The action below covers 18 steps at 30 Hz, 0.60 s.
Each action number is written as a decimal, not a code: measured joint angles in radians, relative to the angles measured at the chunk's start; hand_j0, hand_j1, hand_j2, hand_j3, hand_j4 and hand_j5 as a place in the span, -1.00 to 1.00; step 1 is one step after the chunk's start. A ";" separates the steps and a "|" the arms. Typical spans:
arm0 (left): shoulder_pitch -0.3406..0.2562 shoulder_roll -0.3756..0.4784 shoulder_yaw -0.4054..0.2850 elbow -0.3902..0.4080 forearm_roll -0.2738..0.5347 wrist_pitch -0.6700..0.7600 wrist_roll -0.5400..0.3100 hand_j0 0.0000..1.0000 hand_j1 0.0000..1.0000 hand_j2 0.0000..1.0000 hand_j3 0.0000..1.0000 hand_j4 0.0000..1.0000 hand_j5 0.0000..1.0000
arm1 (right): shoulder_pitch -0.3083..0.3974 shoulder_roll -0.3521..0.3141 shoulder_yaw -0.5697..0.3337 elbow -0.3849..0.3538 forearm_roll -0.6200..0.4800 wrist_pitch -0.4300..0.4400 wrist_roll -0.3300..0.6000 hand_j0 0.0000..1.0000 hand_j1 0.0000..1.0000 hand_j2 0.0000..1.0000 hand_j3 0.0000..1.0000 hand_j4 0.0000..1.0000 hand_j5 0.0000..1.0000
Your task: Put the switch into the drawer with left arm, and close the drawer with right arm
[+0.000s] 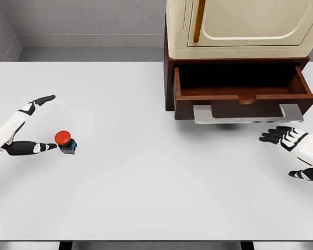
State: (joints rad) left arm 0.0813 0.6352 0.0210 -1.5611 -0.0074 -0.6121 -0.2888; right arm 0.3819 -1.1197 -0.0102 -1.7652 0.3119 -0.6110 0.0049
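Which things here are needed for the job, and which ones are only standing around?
Needed:
- red-capped switch
- open drawer
- left robot hand, open beside the switch
- right robot hand, open, in front of the drawer

Only standing around:
- cream cabinet above the drawer
- white table

- There is a single view, taken from the robot's head, high above the white table [156,198] and tilted steeply down onto it.
- It faces forward across the table toward the grey back wall [83,18], which fills the top strip of the picture.
- The table's near edge runs along the bottom, its far edge just below the wall, so almost the whole top is in frame.
- The cabinet [240,31] at the upper right is cut off by the top edge; its open drawer [245,96] is seen from above, showing the inside.
- The left arm [10,127] enters at the left edge, the right arm [305,148] at the right edge.
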 measured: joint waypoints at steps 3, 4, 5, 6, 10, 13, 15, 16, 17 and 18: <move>0.000 0.001 -0.016 0.001 0.030 0.000 0.000 1.00 1.00 1.00 1.00 1.00 1.00 | 0.000 -0.001 0.000 0.000 -0.001 0.000 -0.014 1.00 1.00 1.00 1.00 1.00 1.00; 0.000 0.001 -0.024 0.002 0.043 0.000 0.000 1.00 1.00 1.00 1.00 1.00 1.00 | 0.000 -0.002 0.000 0.000 -0.001 0.000 -0.016 1.00 1.00 1.00 1.00 1.00 1.00; 0.000 0.001 -0.030 0.002 0.053 0.000 0.000 1.00 1.00 1.00 1.00 1.00 1.00 | 0.000 -0.002 0.000 0.000 -0.001 0.000 -0.017 1.00 1.00 1.00 1.00 1.00 1.00; 0.006 0.001 -0.035 0.002 0.061 0.000 0.000 1.00 1.00 1.00 1.00 1.00 1.00 | 0.000 -0.002 0.000 0.000 -0.001 0.000 -0.018 1.00 1.00 1.00 1.00 1.00 1.00; 0.023 0.002 -0.064 0.007 0.123 0.000 -0.001 1.00 1.00 1.00 1.00 1.00 1.00 | 0.000 -0.003 0.002 0.000 0.003 0.000 -0.016 1.00 1.00 1.00 1.00 1.00 1.00; 0.021 0.000 -0.083 0.017 0.168 0.000 -0.002 1.00 1.00 1.00 1.00 1.00 1.00 | 0.000 -0.005 0.001 0.000 0.003 0.000 -0.016 0.41 0.41 0.41 0.41 0.41 0.41; 0.018 -0.004 -0.099 0.030 0.204 0.000 -0.002 1.00 1.00 1.00 1.00 1.00 1.00 | -0.002 -0.007 -0.001 0.001 0.002 0.000 -0.016 0.33 0.33 0.33 0.33 0.33 0.33; 0.015 -0.014 -0.105 0.044 0.227 0.000 -0.003 1.00 1.00 1.00 1.00 1.00 1.00 | -0.002 -0.007 -0.006 0.001 0.001 0.000 -0.016 0.22 0.22 0.22 0.22 0.22 0.22; 0.012 -0.026 -0.110 0.060 0.244 0.000 -0.003 1.00 1.00 1.00 1.00 1.00 1.00 | -0.002 -0.008 -0.011 0.000 0.001 0.000 -0.016 0.18 0.18 0.18 0.18 0.18 0.18; 0.012 -0.035 -0.113 0.072 0.257 0.000 -0.004 1.00 1.00 1.00 1.00 1.00 1.00 | -0.002 -0.008 -0.015 0.000 0.000 0.000 -0.016 0.18 0.18 0.18 0.18 0.18 0.18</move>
State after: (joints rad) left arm 0.0936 0.5998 -0.0919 -1.4889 0.2498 -0.6119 -0.2923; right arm 0.3804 -1.1280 -0.0247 -1.7649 0.3122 -0.6110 -0.0110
